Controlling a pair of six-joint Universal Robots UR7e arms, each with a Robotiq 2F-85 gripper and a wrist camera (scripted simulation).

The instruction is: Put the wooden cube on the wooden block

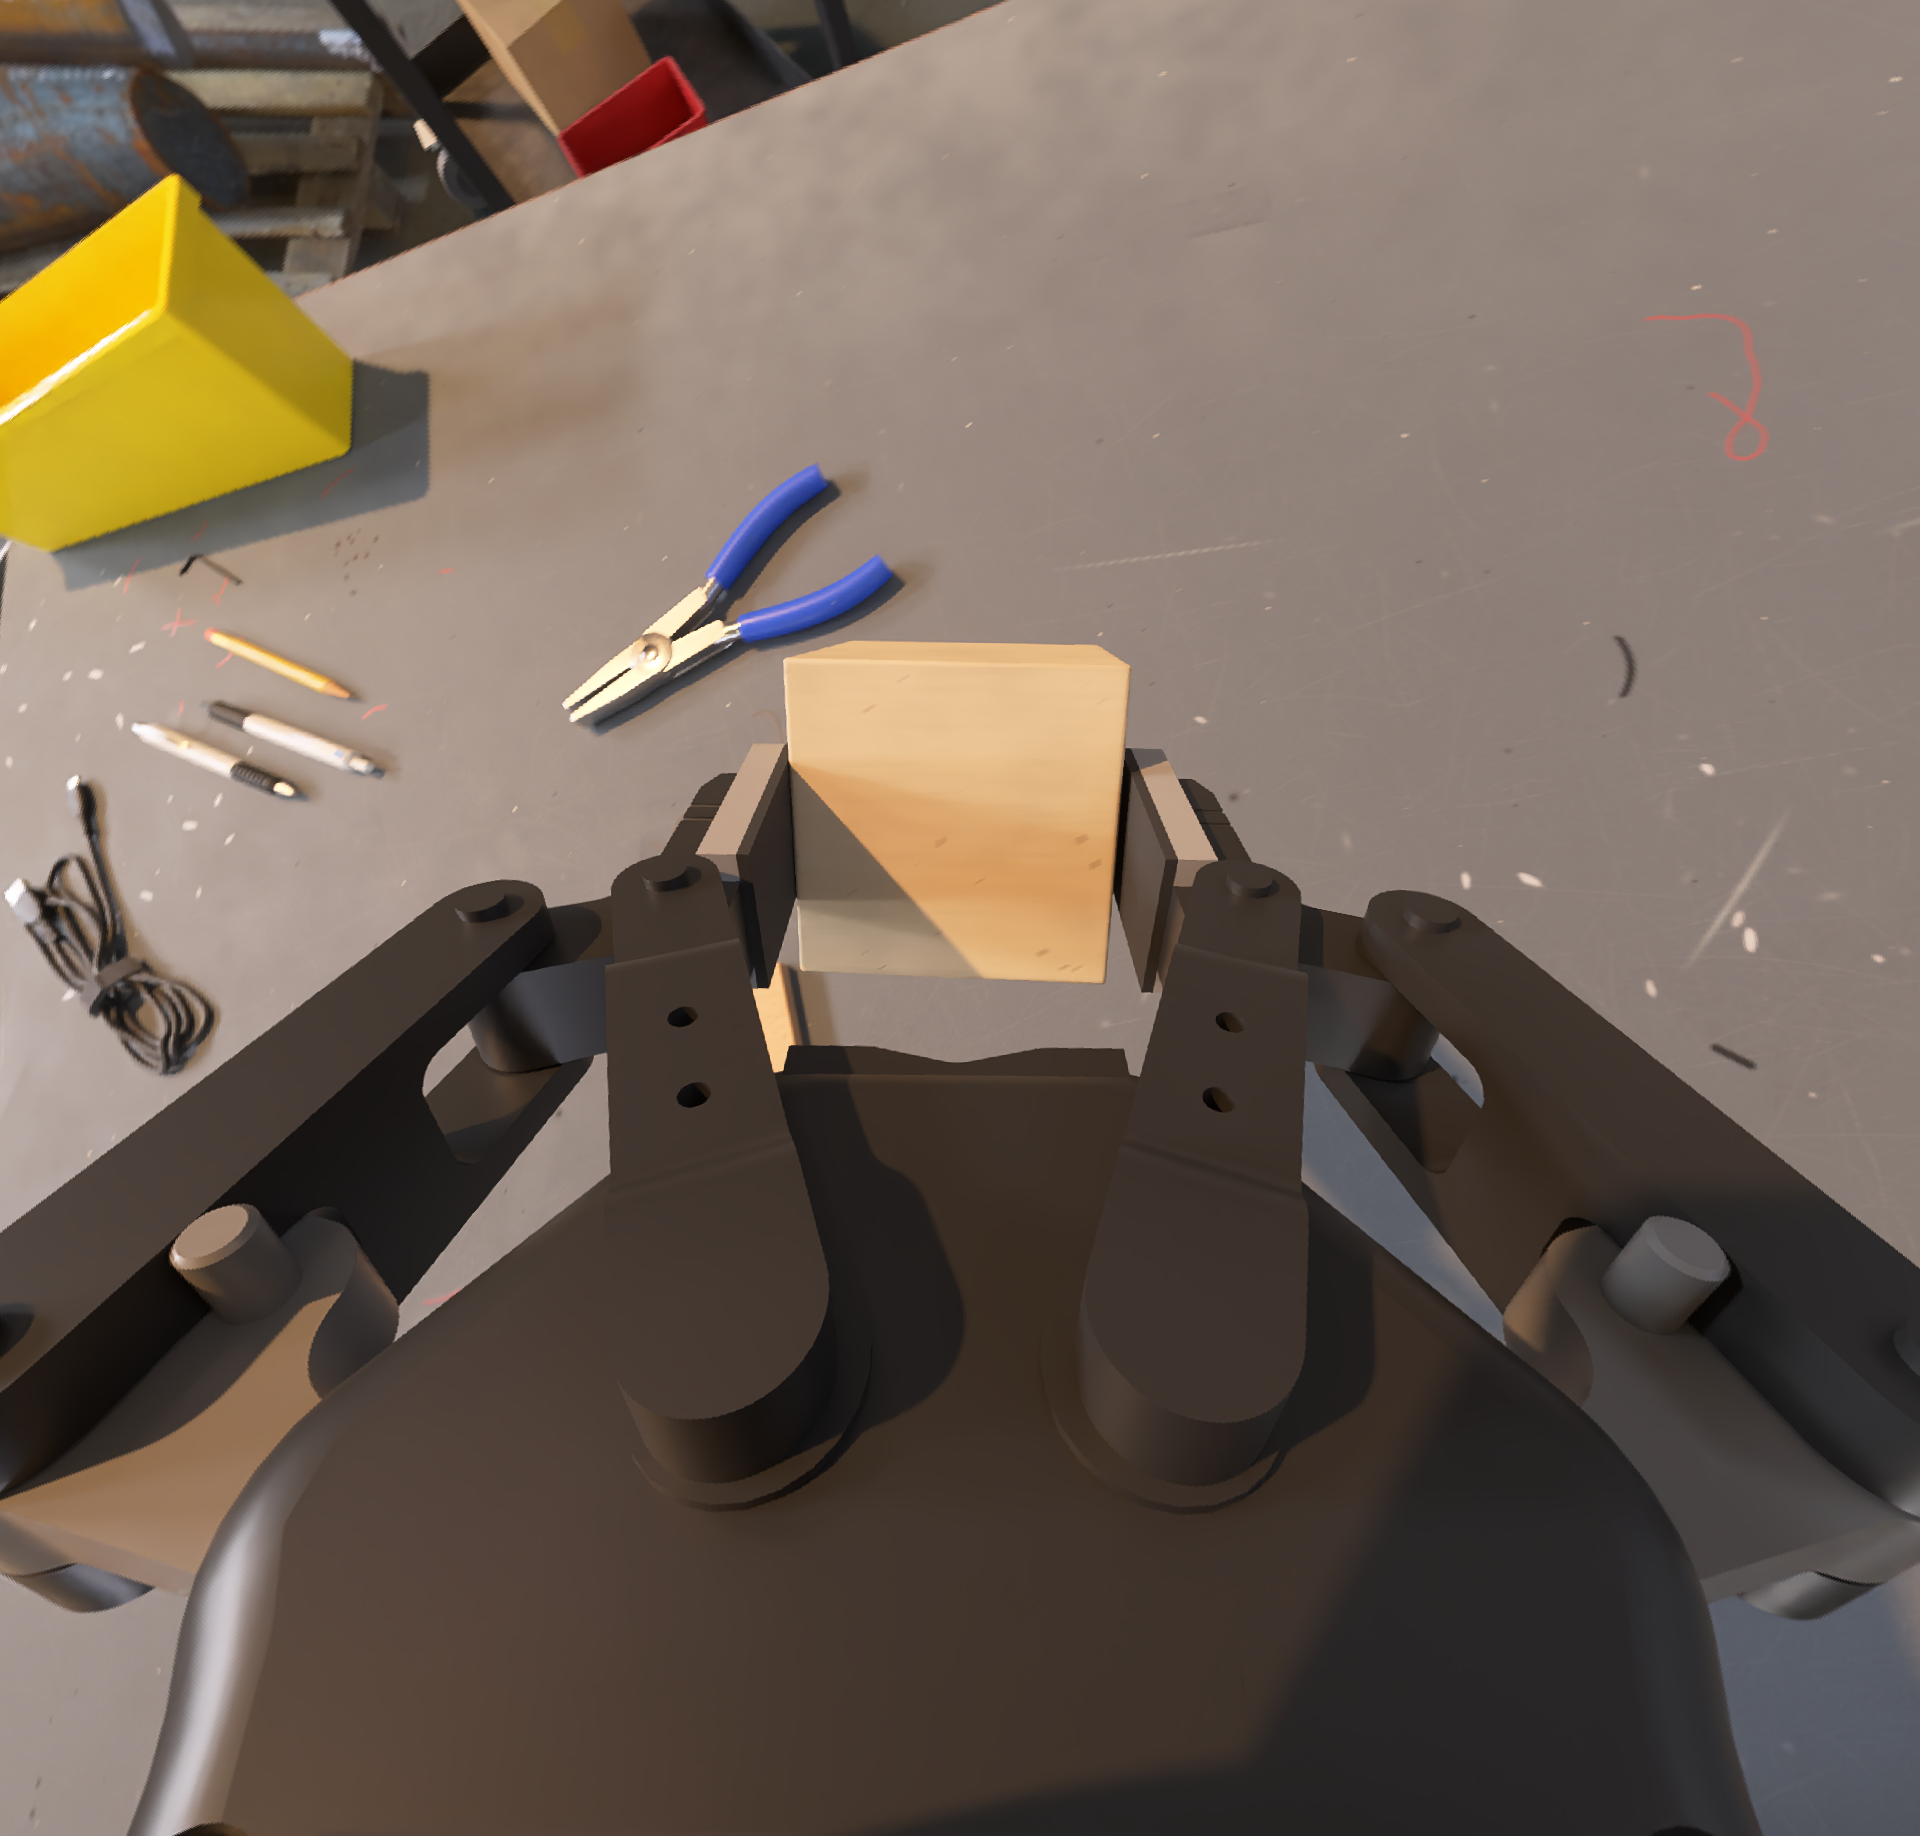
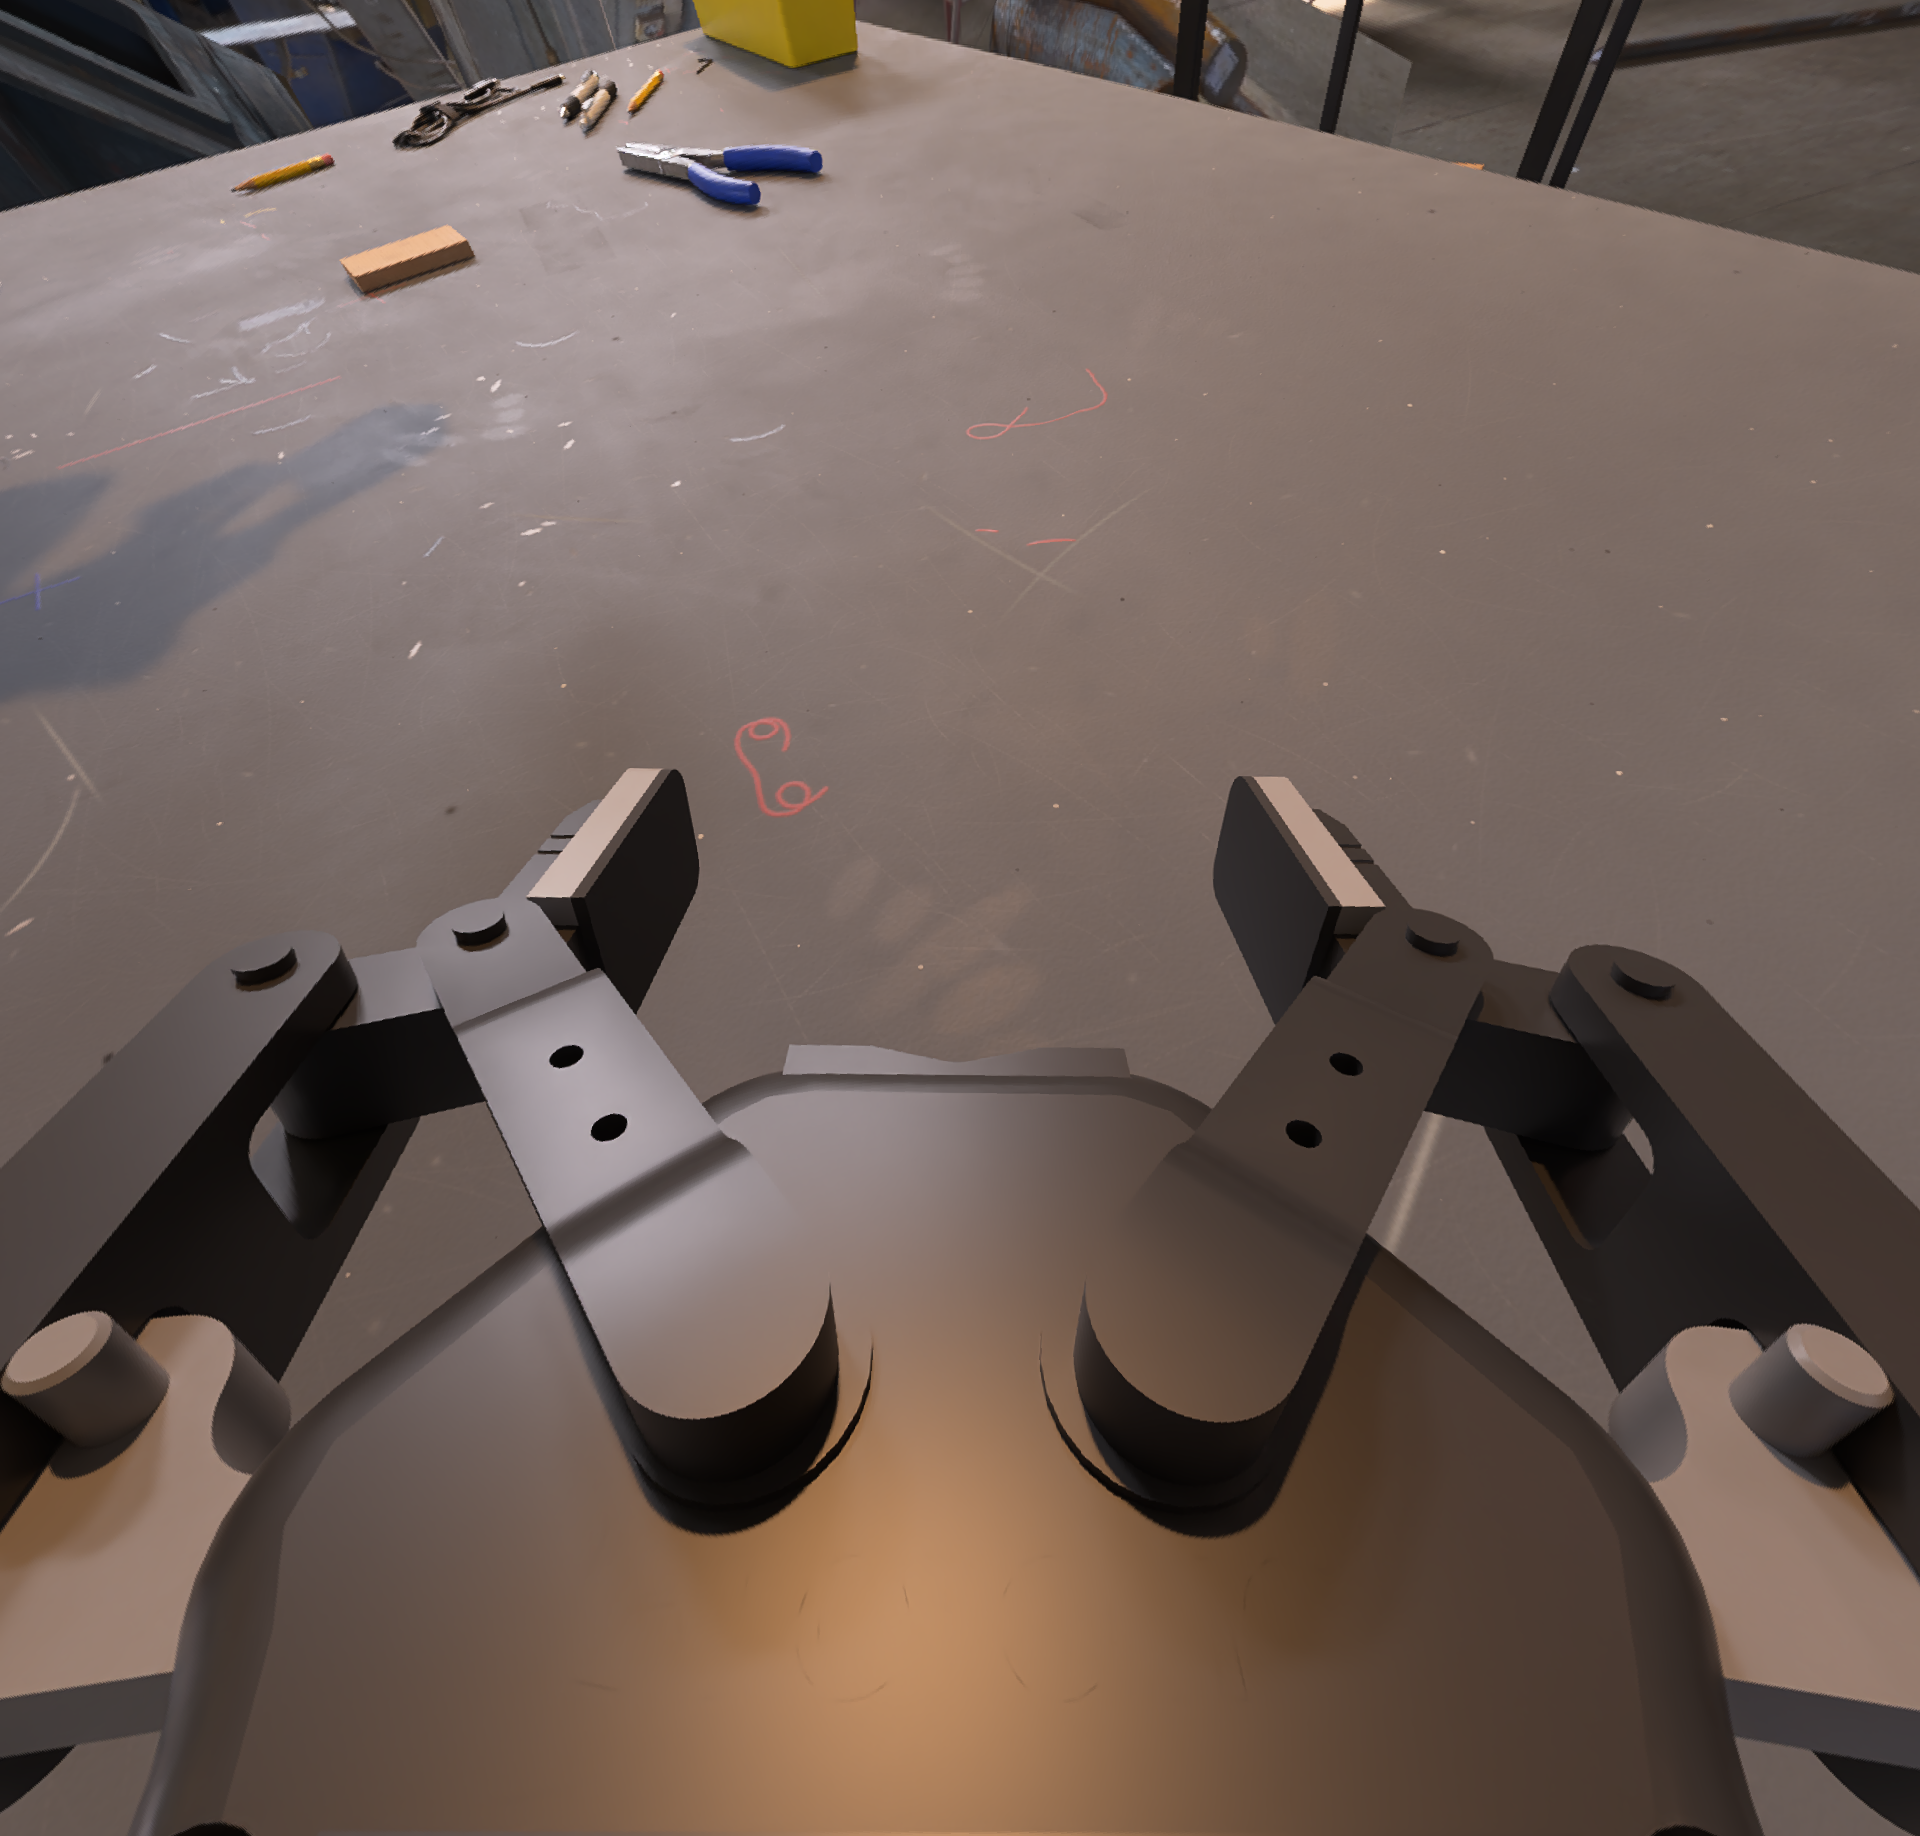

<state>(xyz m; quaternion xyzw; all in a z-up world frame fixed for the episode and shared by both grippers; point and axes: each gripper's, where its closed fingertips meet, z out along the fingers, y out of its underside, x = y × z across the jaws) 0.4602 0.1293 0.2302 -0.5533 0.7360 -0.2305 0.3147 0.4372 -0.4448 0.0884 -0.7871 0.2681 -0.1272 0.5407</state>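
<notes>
In the left wrist view my left gripper (image 1: 956, 799) is shut on the light wooden cube (image 1: 966, 810), with one pad on each side face. I cannot tell how high the cube is above the grey table (image 1: 1351, 539). A thin tan sliver (image 1: 777, 1026) shows below the cube by the left finger; I cannot tell what it is. The flat wooden block (image 2: 405, 257) lies on the table at the far left of the right wrist view, with nothing on it. My right gripper (image 2: 956, 820) is open and empty above bare table, far from the block.
Blue-handled pliers (image 1: 717, 602) lie just beyond the cube. A yellow bin (image 1: 156, 384), a pencil (image 1: 275, 662), two pens (image 1: 260, 747) and a coiled black cable (image 1: 114, 945) lie to the left. A second pencil (image 2: 283, 172) lies beyond the block. The table's far edge runs behind the bin.
</notes>
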